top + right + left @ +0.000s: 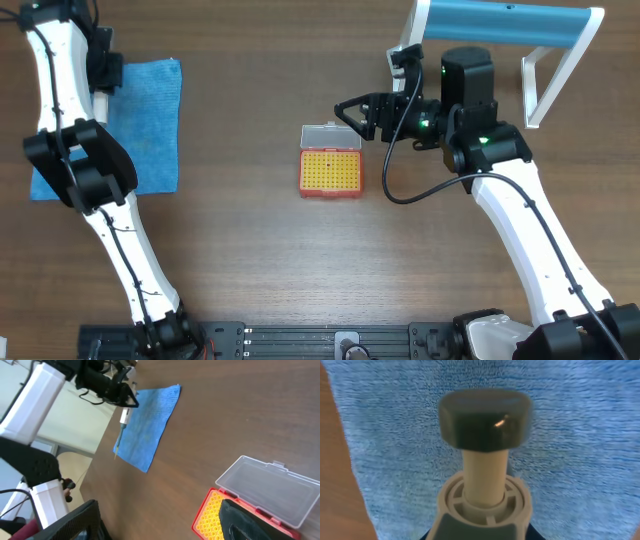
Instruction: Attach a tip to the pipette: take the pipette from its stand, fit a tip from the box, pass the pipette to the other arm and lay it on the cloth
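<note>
**Step in hand: laying the pipette on the cloth**

1. Status. The left gripper (127, 400) is closed around the white-bodied pipette with a dark grey plunger button (123, 417) and holds it over the blue terry cloth (150, 130). The fingers are hidden in the left wrist view, so the exact jaw gap cannot be told. The right gripper (345, 118) stands wide open and empty beside the orange tip box with its clear hinged lid (331, 172), well apart from the cloth.

2. Orientation. The long axis of the pipette lies nearly flat, only slightly tilted. The plunger button (485, 420) points to the back, and the slender tip (117, 447) points to the front, along the cloth. Whether the tip touches the fabric cannot be told.

3. Recommended procedure.
   - Lower the tip end gently. A fitted tip is probably only a friction fit, and a hard contact may knock it loose or bend it.
   - Hold the wrist so that the long axis stays nearly flat, parallel to the brown wooden tabletop (250, 260).
   - Set the whole body inside the cloth border (the lower end appears near one edge in the right wrist view).
   - Open the jaws only when the body rests on the fabric, then withdraw straight up.
</note>
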